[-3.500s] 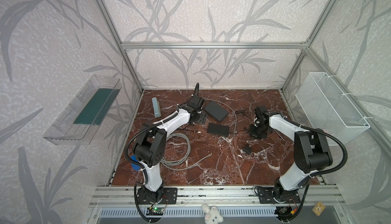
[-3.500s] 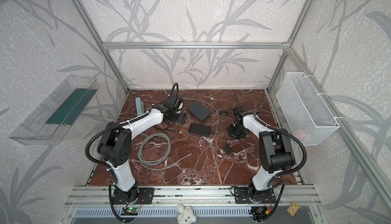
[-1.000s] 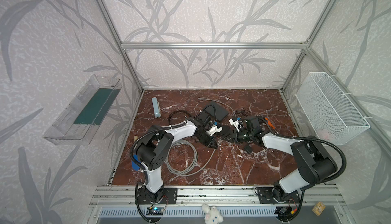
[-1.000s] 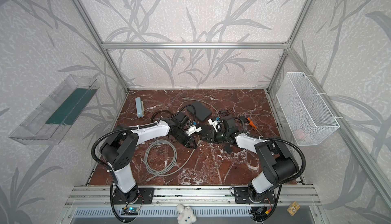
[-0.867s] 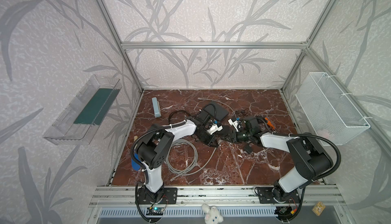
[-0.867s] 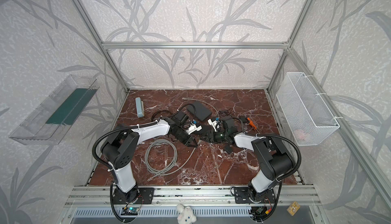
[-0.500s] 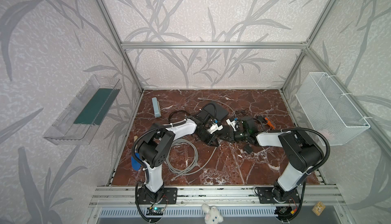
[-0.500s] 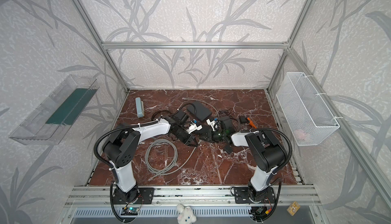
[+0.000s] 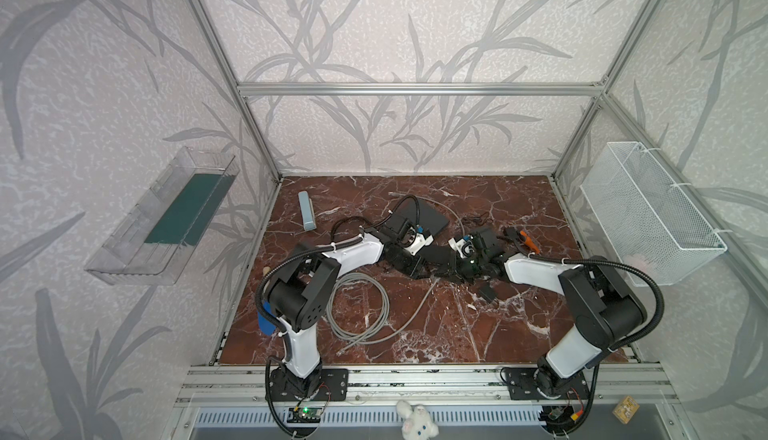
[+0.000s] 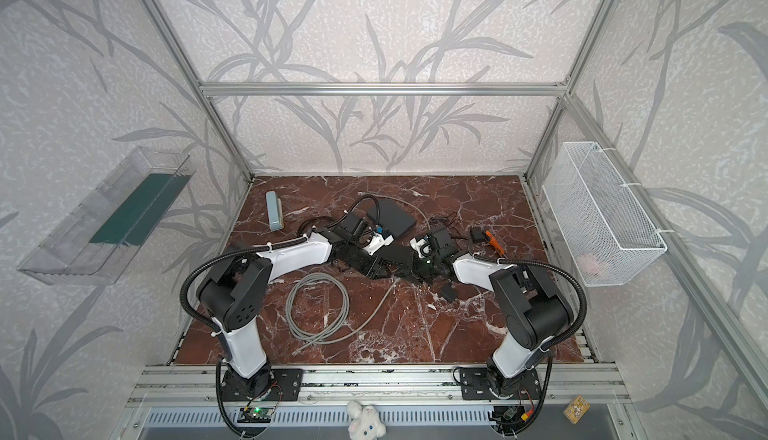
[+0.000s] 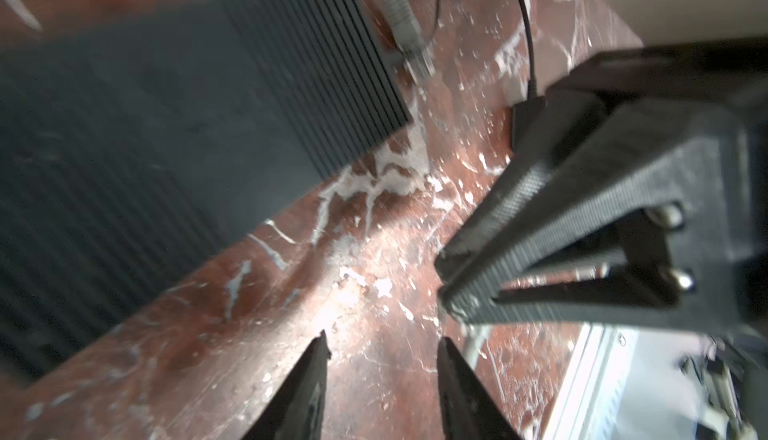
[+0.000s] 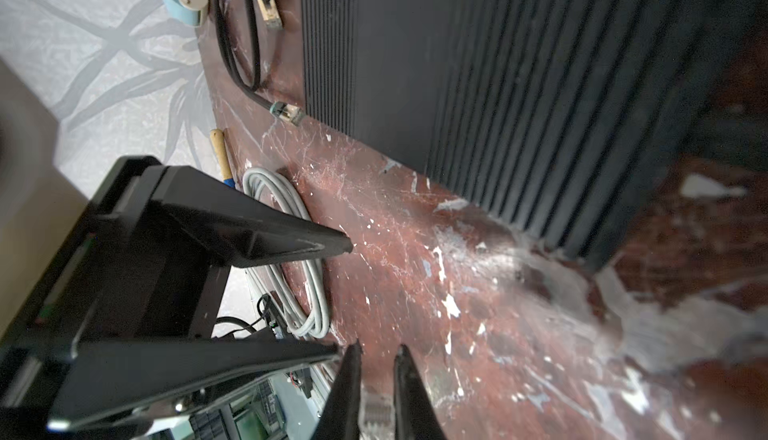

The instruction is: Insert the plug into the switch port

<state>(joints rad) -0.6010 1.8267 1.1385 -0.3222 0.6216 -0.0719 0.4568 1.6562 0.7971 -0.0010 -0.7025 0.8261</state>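
Pinching the plug (image 12: pixel 376 411) mid-bench near the switch (image 12: pixel 519 84), the right gripper (image 12: pixel 378 348) is holding seemingly just its tip, risking cable (image 12: pixel 318 300) drag twisting it off-line, while the left gripper (image 11: pixel 382 338) is hanging part-open, empty.

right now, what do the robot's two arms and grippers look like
Both match: the left arm and right arm have glossy white shells and bulky black joints, each with a black ribbed hose looping outside, fastened by white ties. The left gripper and right gripper are black, with long fingers tapering to narrow tips.
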